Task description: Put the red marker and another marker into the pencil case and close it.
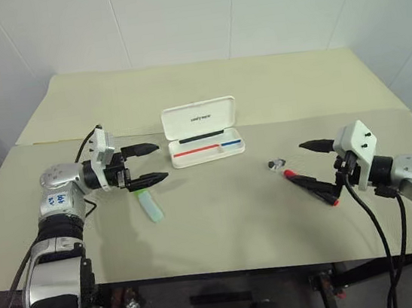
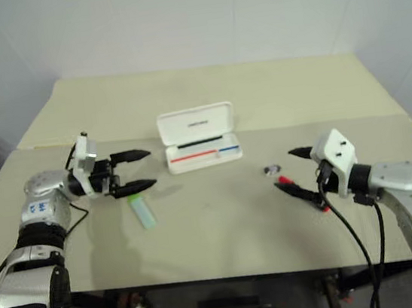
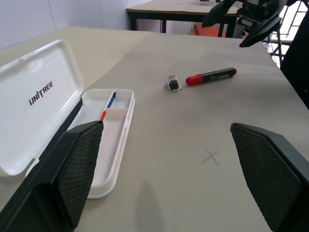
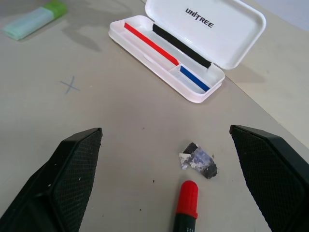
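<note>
Left eye view puts the pencil case (image 1: pixel 203 131) open at mid-table with its lid propped back, ready, by my reading, to take both pens, while the red marker (image 1: pixel 313 186) lies on the table under the right gripper (image 1: pixel 306 163) and the pale green highlighter (image 1: pixel 150 205) lies just below the left gripper (image 1: pixel 149 162); each gripper hovers with jaws spread wide and empty, apparently one pen per arm. The right wrist view adds the small crumpled scrap (image 4: pixel 199 161) just beyond the marker's red cap (a mere speck from the head), and the left wrist view shows the marker's dark body.
</note>
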